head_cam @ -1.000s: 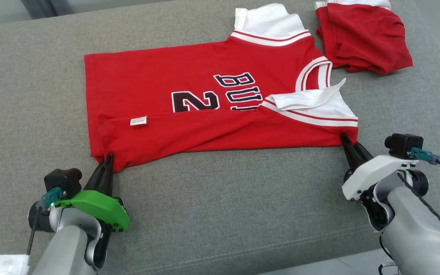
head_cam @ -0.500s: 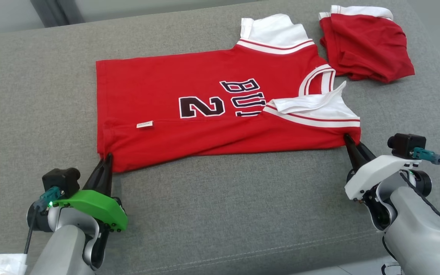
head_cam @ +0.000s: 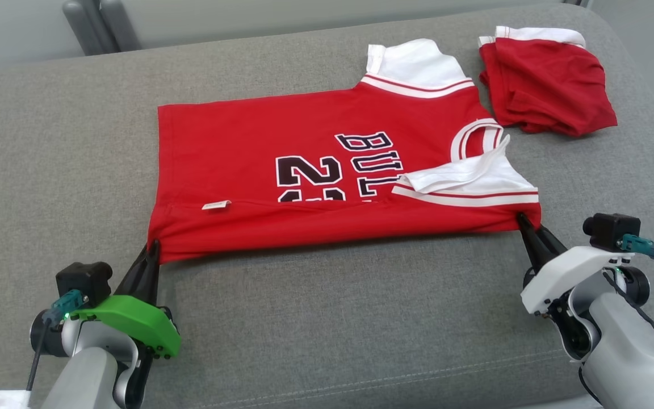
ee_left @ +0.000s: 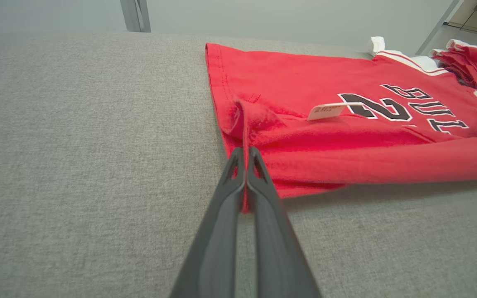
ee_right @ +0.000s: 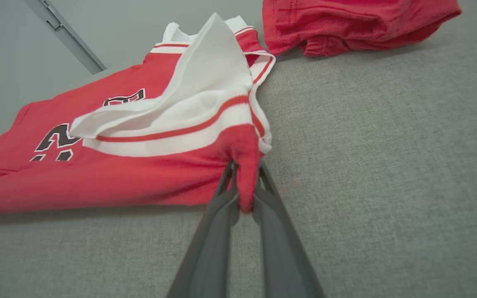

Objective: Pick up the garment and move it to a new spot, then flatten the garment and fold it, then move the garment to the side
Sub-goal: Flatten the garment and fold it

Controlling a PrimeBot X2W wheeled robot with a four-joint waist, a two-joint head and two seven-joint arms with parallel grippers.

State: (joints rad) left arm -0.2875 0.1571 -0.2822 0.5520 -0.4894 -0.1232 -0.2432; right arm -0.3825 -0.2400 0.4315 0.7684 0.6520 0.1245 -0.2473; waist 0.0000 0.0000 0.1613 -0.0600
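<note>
The garment (head_cam: 304, 136) is a red jersey with white sleeves and black print, spread on the grey cushion (head_cam: 49, 142), its near strip folded over with a small tag showing. My left gripper (head_cam: 154, 245) is shut on the near hem corner, and the left wrist view has red cloth pinched between the tips of the left gripper (ee_left: 244, 151). My right gripper (head_cam: 523, 218) is shut on the near sleeve corner; in the right wrist view the right gripper (ee_right: 244, 165) holds a tuft of the garment (ee_right: 97, 174). The near edge hangs taut between them, slightly off the cushion.
A crumpled pair of red shorts (head_cam: 548, 85) lies at the far right, close to the jersey's collar, and the shorts (ee_right: 346, 20) show beyond the sleeve. Grey metal legs (head_cam: 100, 25) stand behind the cushion. Bare cushion stretches left and in front.
The camera has shifted. Both grippers have raised and drawn the near edge taut, and more of the black print is uncovered. The left gripper finished closing on the hem.
</note>
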